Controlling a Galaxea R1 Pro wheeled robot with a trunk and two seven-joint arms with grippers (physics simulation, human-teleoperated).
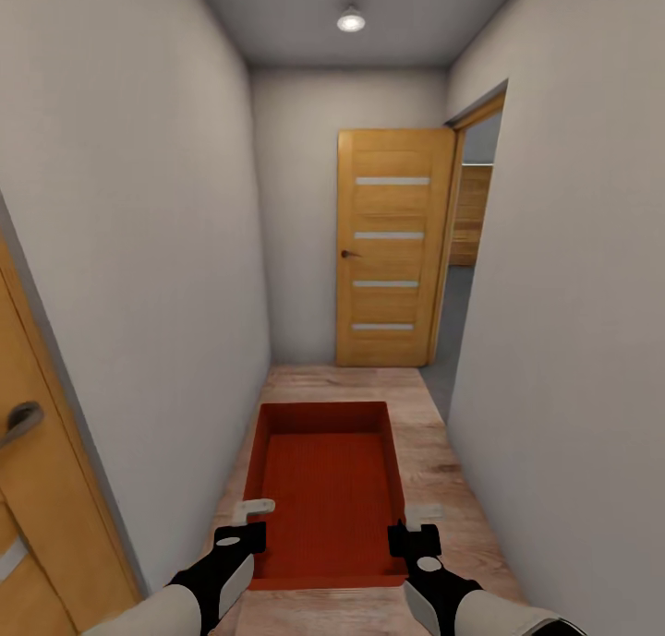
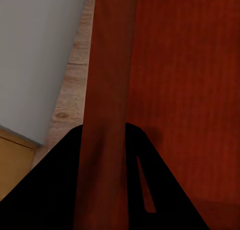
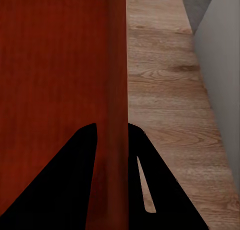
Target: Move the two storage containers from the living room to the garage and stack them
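Observation:
An orange-red open-top storage container (image 1: pixel 328 488) with a ribbed inside bottom hangs level above the wood plank floor, held lengthwise in front of me. My left gripper (image 1: pixel 247 525) is shut on its left wall (image 2: pixel 107 89), black fingers (image 2: pixel 50 190) on either side. On the opposite side, my right gripper (image 1: pixel 413 525) is shut on the right wall (image 3: pixel 112 64) in the same way. No second container is nested inside. The living room is out of view.
I am in a narrow hallway between pale grey walls. An open wooden door (image 1: pixel 392 248) stands at the far end beside a doorway (image 1: pixel 471 248) on the right, with dark grey floor (image 1: pixel 453 327) and wood planks beyond. A closed wooden door (image 1: pixel 37 507) is close on my left.

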